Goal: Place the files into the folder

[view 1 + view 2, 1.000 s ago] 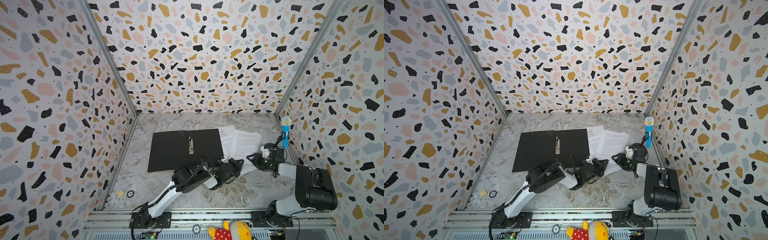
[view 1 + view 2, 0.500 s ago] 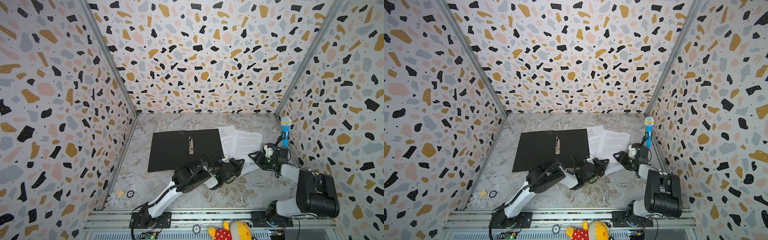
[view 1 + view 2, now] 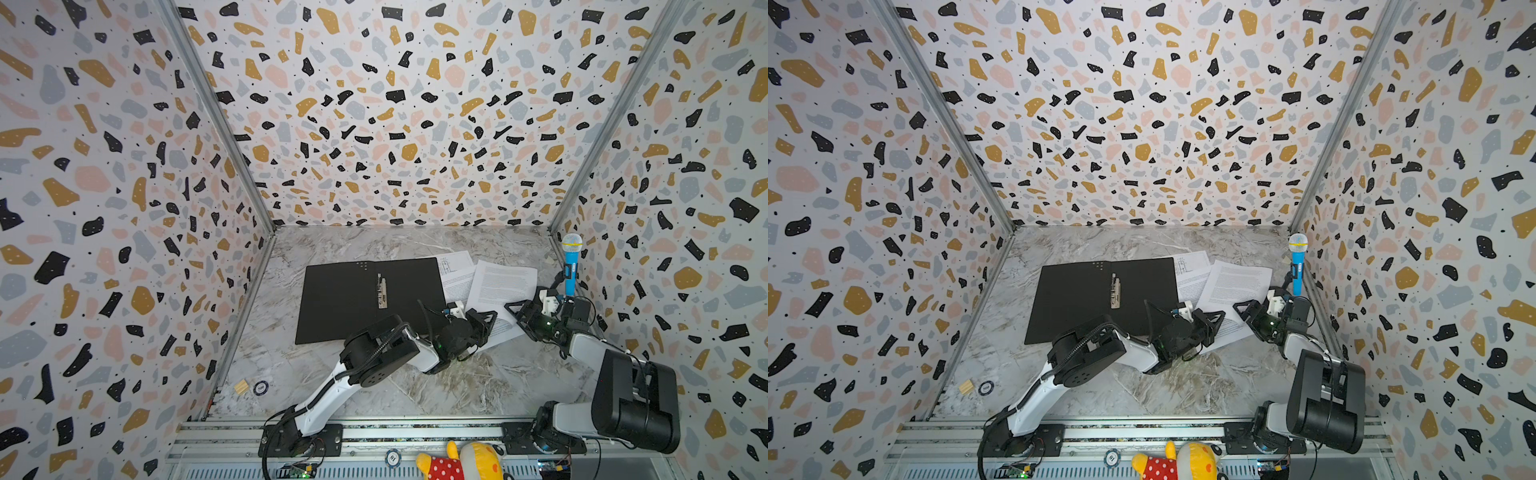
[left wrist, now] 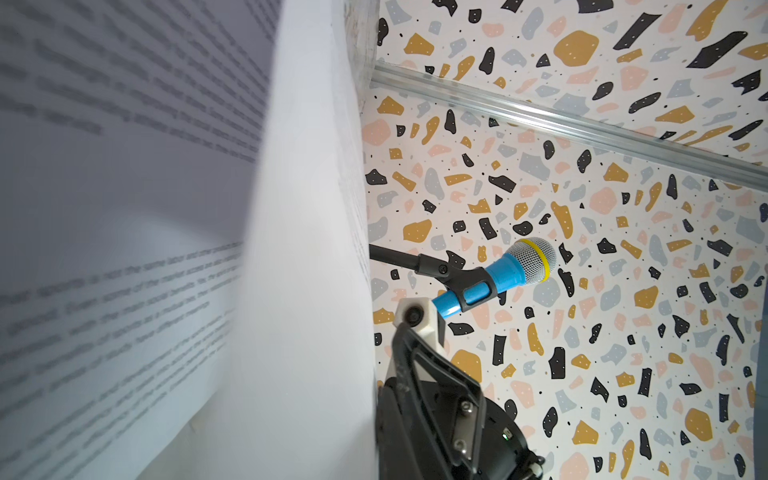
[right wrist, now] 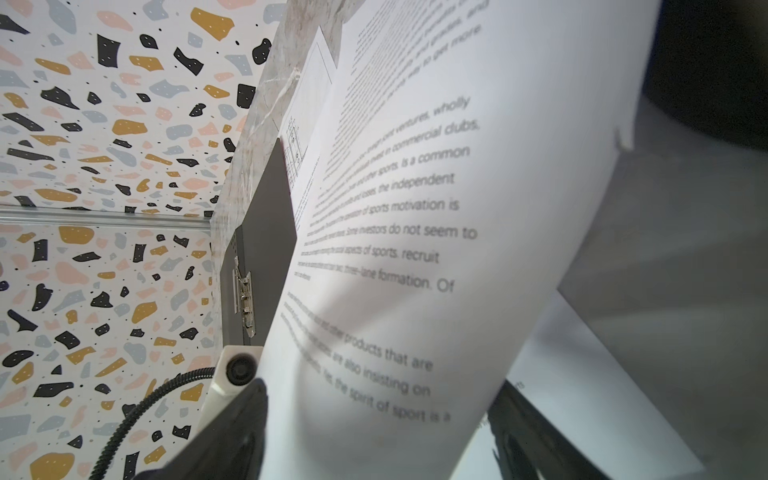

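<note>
Left tool (image 3: pixel 482 324), center-right of frame: clamped shut on 1 printed sheet (image 3: pixel 507 282). Right tool (image 3: pixel 519 320): jaws wide apart around same sheet's edge. Folder (image 3: pixel 345 299) lies open, center.

Blue microphone (image 3: pixel 570 272), plush toy (image 3: pixel 461 463), wooden block (image 3: pixel 240 387), round token (image 3: pixel 260 387)

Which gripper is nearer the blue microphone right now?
Right. The right gripper sits open, close to the base of the blue microphone. The left gripper is farther left, shut on the text sheet by the right edge of the folder.
</note>
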Action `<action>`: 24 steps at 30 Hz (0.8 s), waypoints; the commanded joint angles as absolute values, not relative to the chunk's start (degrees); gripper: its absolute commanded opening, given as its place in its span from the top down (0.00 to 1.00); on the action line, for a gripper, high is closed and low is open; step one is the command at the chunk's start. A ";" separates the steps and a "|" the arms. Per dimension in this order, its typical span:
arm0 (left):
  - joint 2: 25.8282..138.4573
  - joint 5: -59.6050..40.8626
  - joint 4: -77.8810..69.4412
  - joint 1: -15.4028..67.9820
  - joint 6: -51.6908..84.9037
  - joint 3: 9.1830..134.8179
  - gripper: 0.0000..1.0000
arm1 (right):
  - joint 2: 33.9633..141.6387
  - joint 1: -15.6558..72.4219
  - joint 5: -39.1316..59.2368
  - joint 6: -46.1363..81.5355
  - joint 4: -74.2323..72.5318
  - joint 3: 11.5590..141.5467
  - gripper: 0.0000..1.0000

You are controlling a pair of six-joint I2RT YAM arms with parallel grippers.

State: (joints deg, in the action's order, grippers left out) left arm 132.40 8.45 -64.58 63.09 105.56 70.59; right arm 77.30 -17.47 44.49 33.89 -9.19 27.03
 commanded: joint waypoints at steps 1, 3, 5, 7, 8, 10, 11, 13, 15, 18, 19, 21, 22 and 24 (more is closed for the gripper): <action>128.69 8.19 -66.20 62.28 103.27 68.90 1.00 | 76.59 -18.26 47.05 34.41 -9.22 26.41 0.16; 127.84 8.28 -66.14 61.98 102.55 68.21 1.00 | 76.97 -18.75 48.15 34.80 -9.97 26.10 0.16; 127.06 8.09 -65.75 61.64 102.07 67.93 1.00 | 77.16 -19.15 49.01 35.33 -10.83 25.78 0.16; 126.57 7.84 -65.61 61.31 101.78 67.77 1.00 | 77.26 -19.33 49.62 35.50 -11.15 25.58 0.16; 126.33 7.83 -65.41 61.26 101.65 67.62 1.00 | 77.20 -19.35 49.82 35.60 -11.40 25.50 0.16; 125.81 7.69 -65.14 60.92 101.33 67.37 1.00 | 77.24 -19.61 50.46 35.93 -11.67 25.38 0.16; 125.60 7.60 -64.96 60.83 101.21 67.17 1.00 | 77.26 -19.77 50.77 36.16 -11.87 25.20 0.16; 125.07 7.64 -64.90 60.66 101.06 66.48 1.00 | 77.26 -20.04 51.14 36.62 -12.13 25.01 0.15; 124.73 7.57 -65.04 60.56 100.83 65.95 1.00 | 77.43 -20.39 51.49 37.06 -12.47 24.67 0.15; 124.75 6.92 -64.95 60.56 100.64 65.68 1.00 | 77.91 -20.92 52.06 38.01 -13.55 24.46 0.17; 124.76 6.41 -65.02 60.56 100.68 65.58 1.00 | 78.26 -21.02 52.12 38.29 -13.94 24.55 0.18; 124.62 5.66 -66.19 60.56 100.85 64.56 1.00 | 78.97 -21.24 52.29 38.54 -14.48 24.76 0.21; 124.31 5.34 -66.69 60.56 100.88 63.80 1.00 | 79.41 -21.39 52.54 38.58 -14.71 24.98 0.22; 123.50 4.73 -66.67 60.56 100.32 62.47 1.00 | 80.30 -21.63 53.02 38.95 -15.55 25.07 0.23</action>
State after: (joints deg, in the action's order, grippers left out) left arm 126.08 6.28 -63.86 60.69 101.93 64.12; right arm 79.48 -21.19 51.66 38.26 -13.80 24.88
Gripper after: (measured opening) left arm 0.047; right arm 0.772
